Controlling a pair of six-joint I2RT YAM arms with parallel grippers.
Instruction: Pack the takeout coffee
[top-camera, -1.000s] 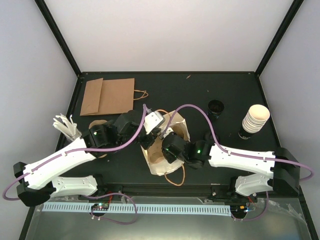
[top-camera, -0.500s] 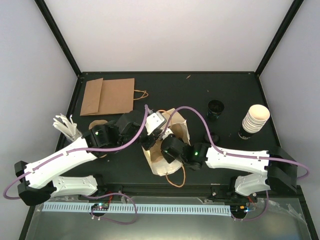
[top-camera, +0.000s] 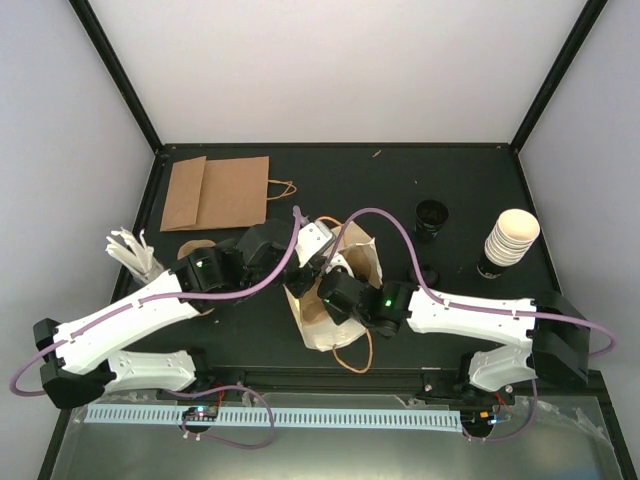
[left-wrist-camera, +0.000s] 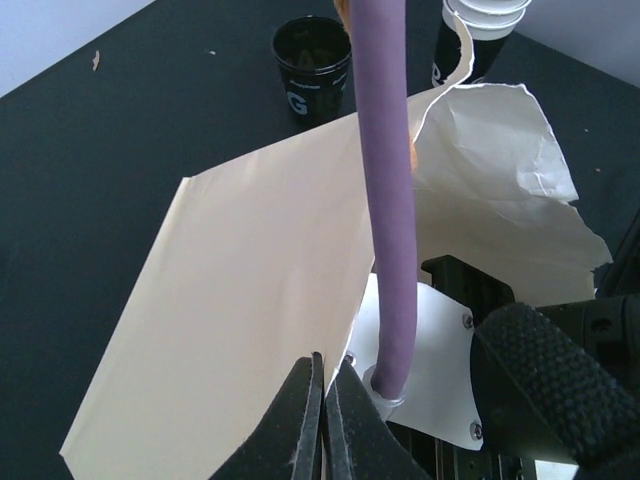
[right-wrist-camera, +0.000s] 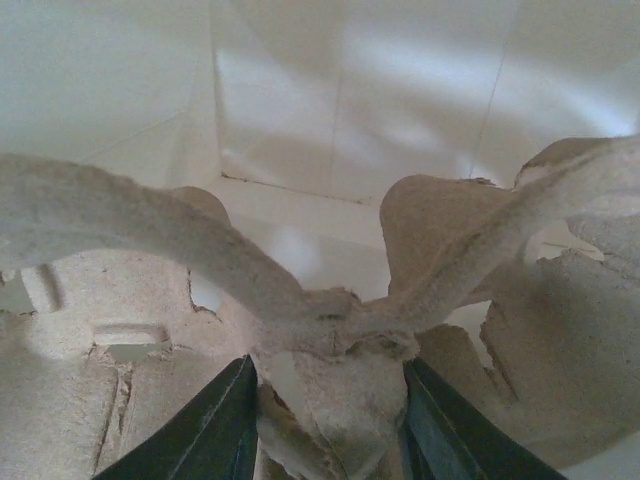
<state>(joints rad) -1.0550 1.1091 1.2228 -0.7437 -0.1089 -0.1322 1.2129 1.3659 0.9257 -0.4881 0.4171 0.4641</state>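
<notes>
The pulp carrier apparently fills the bag around the right gripper.

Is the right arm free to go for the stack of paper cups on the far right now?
Probably not yet. The right fingers are down inside the cream bag, astride a pulp carrier; they must let go and lift out first. Beyond that, the cup stack looks unobstructed.
</notes>
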